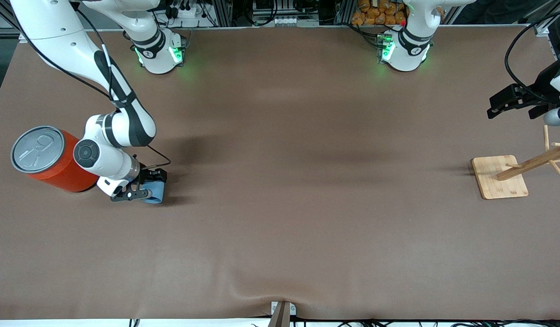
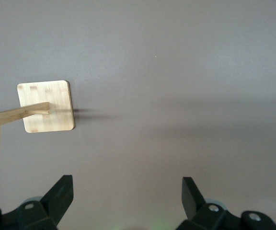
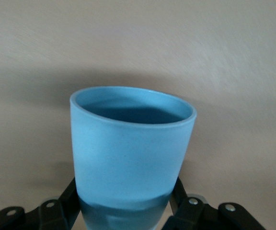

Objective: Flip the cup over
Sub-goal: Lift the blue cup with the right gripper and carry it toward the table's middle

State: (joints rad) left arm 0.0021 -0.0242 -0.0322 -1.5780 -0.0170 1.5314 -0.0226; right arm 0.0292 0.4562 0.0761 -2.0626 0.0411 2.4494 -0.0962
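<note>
The light-blue cup [image 1: 156,191] is held on its side, low at the table, beside the orange can at the right arm's end. My right gripper [image 1: 143,189] is shut on the cup, one finger on each side of its lower body. In the right wrist view the cup [image 3: 131,148] fills the middle, its darker open mouth pointing away from the gripper [image 3: 124,194]. I cannot tell whether the cup touches the table. My left gripper [image 1: 512,102] is open and empty, up in the air at the left arm's end; its fingers also show in the left wrist view [image 2: 127,194].
A big orange can [image 1: 57,159] with a grey pull-tab lid stands right next to my right wrist. A wooden peg stand on a square base [image 1: 499,176] is at the left arm's end, and shows in the left wrist view [image 2: 46,106].
</note>
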